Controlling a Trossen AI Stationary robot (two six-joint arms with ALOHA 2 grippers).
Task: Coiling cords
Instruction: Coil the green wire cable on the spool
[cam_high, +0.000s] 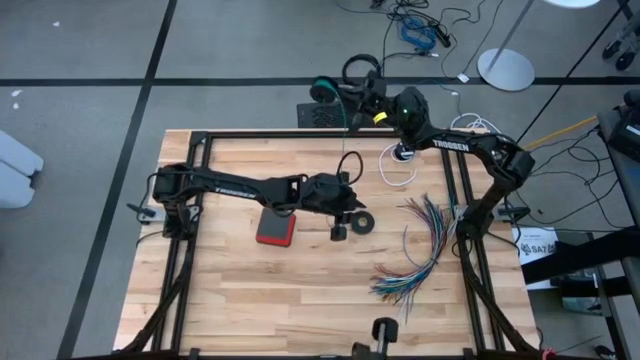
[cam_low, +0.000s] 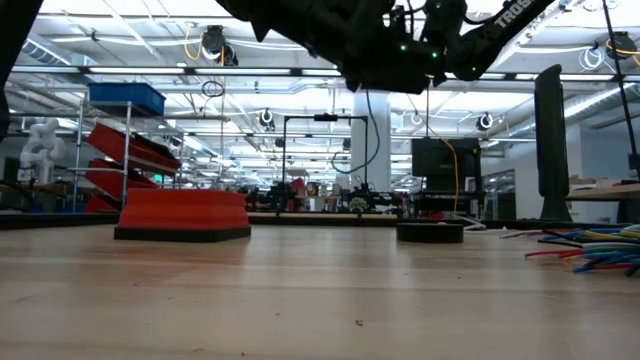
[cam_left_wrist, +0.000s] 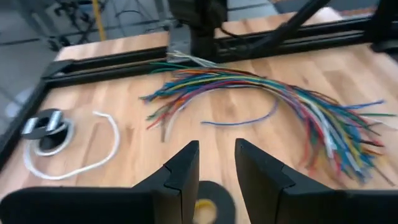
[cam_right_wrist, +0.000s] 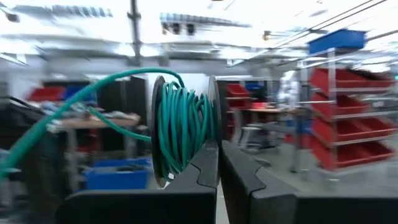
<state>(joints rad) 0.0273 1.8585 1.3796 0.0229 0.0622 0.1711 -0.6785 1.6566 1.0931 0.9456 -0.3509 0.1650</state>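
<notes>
Your two dark arms reach over a wooden desk (cam_high: 250, 290). The left hand (cam_high: 345, 222) hovers near the middle of the desk, its fingers (cam_left_wrist: 180, 171) a little way apart with nothing between them, directly above a small black tape ring (cam_left_wrist: 208, 202). A red block (cam_high: 276, 229) lies on the desk just beside that arm. The right hand (cam_high: 365, 105) is raised past the far edge of the desk with its fingers pressed together, next to a spool (cam_right_wrist: 180, 130) wound thick with the teal-green cord (cam_right_wrist: 177, 127); one strand trails off the spool into the air (whether the fingers actually pinch the cord cannot be told). The white cord (cam_high: 400, 165) lies loosely looped on the desk near the far right edge, joined to a small round black-and-white piece (cam_left_wrist: 46, 127). A fanned bundle of multicoloured wires (cam_high: 425, 245) curves across the right side of the desk, well apart from both hands.
</notes>
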